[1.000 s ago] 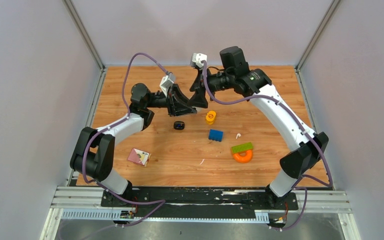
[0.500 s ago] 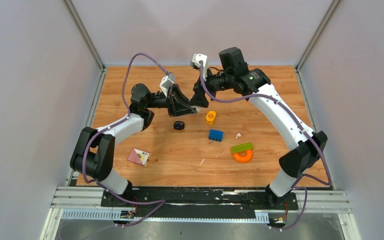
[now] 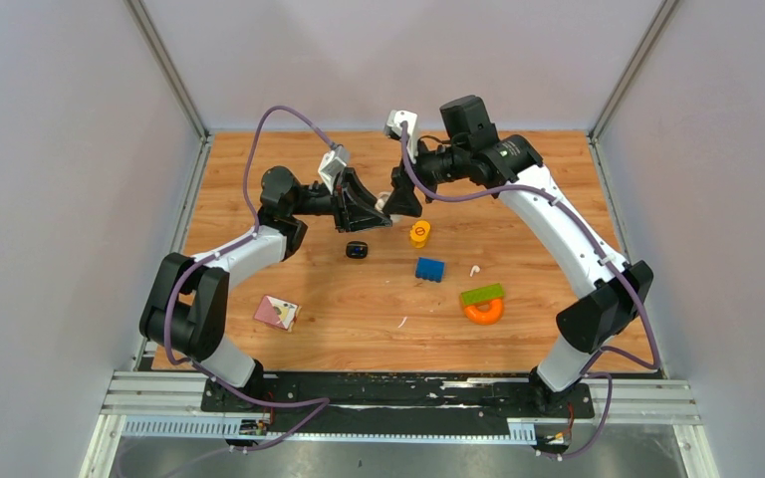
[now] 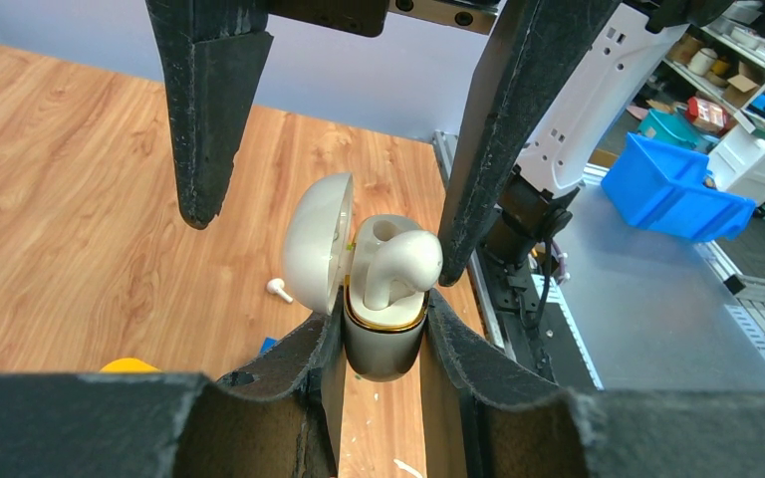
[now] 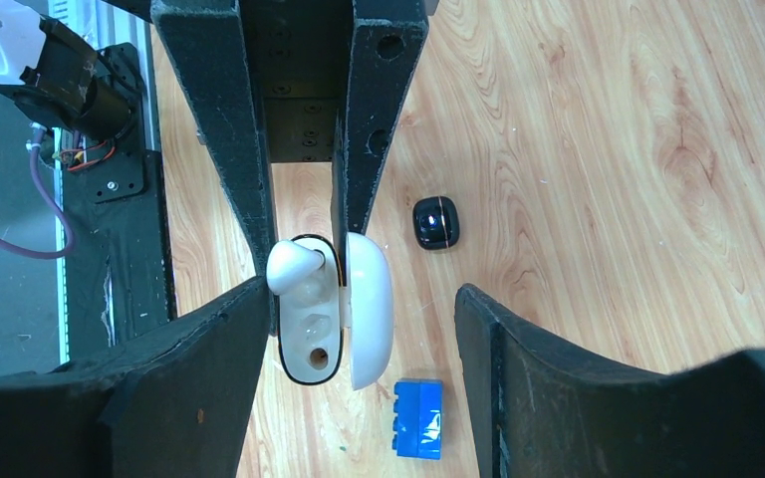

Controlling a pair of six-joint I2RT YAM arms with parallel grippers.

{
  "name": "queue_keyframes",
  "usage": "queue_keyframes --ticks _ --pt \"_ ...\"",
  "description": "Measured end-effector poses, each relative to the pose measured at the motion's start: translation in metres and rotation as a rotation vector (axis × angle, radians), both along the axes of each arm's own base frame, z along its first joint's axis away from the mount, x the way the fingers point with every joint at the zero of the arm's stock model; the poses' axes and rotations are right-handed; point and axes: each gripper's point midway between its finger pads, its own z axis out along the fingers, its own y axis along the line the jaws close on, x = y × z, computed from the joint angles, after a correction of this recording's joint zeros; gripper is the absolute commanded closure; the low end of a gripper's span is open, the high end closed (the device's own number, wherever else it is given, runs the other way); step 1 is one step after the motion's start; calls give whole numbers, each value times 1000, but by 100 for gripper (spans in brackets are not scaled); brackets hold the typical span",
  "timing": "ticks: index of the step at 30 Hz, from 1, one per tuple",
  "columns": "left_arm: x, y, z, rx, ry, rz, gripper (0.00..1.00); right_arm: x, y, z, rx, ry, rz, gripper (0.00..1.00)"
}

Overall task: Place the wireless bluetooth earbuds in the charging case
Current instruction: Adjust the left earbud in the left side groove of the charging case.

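Left hand (image 4: 383,321) pinches open charging case (image 4: 383,349), white earbud (image 4: 403,261) sitting in it; right hand (image 5: 364,294) spread, straddling case.

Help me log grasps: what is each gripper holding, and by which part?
The left gripper clamps the white charging case by its lower body; the right gripper is open, holding nothing.
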Motion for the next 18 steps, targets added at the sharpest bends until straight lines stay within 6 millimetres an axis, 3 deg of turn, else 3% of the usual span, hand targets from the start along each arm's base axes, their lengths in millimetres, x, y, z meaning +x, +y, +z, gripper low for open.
queue_keyframes --ticks 18 --pt "-1 0 -1 1 -1 -2 100 1 4 1 29 69 -12 30"
